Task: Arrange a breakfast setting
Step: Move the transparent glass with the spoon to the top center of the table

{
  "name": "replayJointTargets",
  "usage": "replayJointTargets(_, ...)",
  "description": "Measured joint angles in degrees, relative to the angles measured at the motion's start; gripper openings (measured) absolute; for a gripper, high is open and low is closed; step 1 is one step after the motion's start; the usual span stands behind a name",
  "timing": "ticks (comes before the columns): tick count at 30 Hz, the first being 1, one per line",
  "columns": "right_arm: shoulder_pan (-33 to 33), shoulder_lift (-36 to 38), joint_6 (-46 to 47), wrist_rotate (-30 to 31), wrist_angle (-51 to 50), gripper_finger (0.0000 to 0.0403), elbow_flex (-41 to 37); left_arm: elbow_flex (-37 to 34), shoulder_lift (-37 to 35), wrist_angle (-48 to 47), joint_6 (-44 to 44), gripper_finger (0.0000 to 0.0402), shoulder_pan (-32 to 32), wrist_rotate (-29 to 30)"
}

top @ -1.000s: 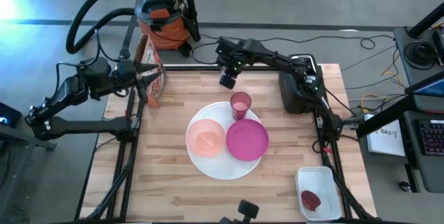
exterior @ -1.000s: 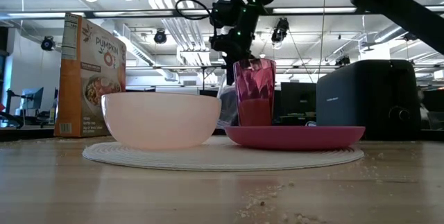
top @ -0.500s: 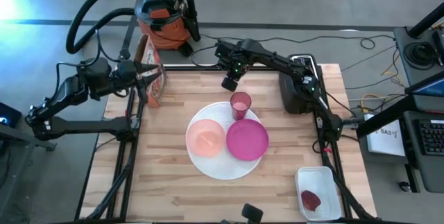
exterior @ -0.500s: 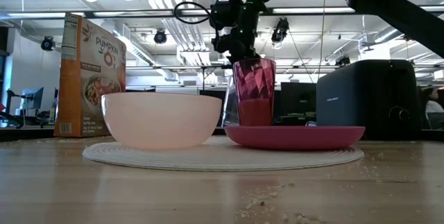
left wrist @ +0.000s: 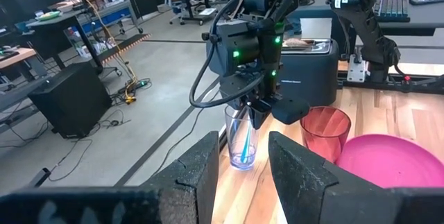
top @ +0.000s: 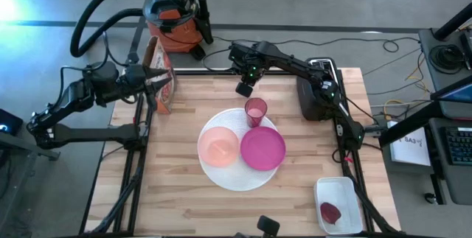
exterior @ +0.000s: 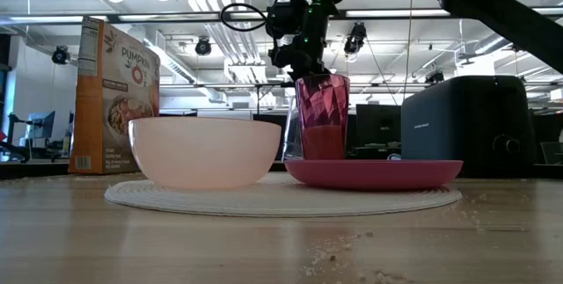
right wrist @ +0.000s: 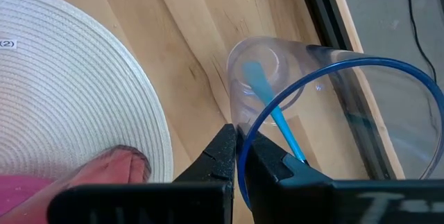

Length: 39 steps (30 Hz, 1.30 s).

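Observation:
A large white round placemat point(top: 221, 175) lies mid-table. On it rest a pale pink bowl point(top: 217, 147), a magenta plate point(top: 262, 149) and a translucent pink cup point(top: 256, 110). A clear glass point(left wrist: 241, 141) with a teal-handled spoon point(right wrist: 277, 116) inside it is near the table's far edge, just beyond the cup. My right gripper point(top: 243, 88) is above the glass, shut on its rim. My left gripper point(top: 164, 78) is open and empty at the far left, by the cereal box. My right gripper holds the glass's blue-tinted rim point(right wrist: 239, 135), on the side toward the white placemat. It comes from above, the fingers pointing down, and the glass wall passes between the two fingertips, one inside and one outside. The glass is about upright; whether its base is on the table, I cannot tell.
A cereal box point(exterior: 114, 95) stands at the far left. A black toaster point(top: 316, 94) stands at the far right. A white container point(top: 338, 205) holding a red thing sits at the near right corner. The orange-and-black shop vacuum point(top: 173, 17) stands on the floor beyond the far edge.
My right gripper has shifted a little toward the pink cup at the glass, then held still. Plate, bowl and cup have not moved.

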<state>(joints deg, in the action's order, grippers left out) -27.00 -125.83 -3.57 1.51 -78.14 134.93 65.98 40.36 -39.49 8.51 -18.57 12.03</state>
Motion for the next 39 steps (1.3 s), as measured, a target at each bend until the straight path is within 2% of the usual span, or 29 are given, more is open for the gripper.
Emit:
replayJointTargets(15, -1.51, 0.0, 0.01, 0.24, 0.71, 0.0043, -0.04, 0.0, 0.0, -0.58, 0.0, 0.0109, 0.0, 0.0)
replayJointTargets(39, 2.0, 0.02, -0.46, -0.17, 3.06, 0.0043, -1.42, 0.0, 0.0, -1.83, 0.0, 0.0109, -0.01, 0.0)
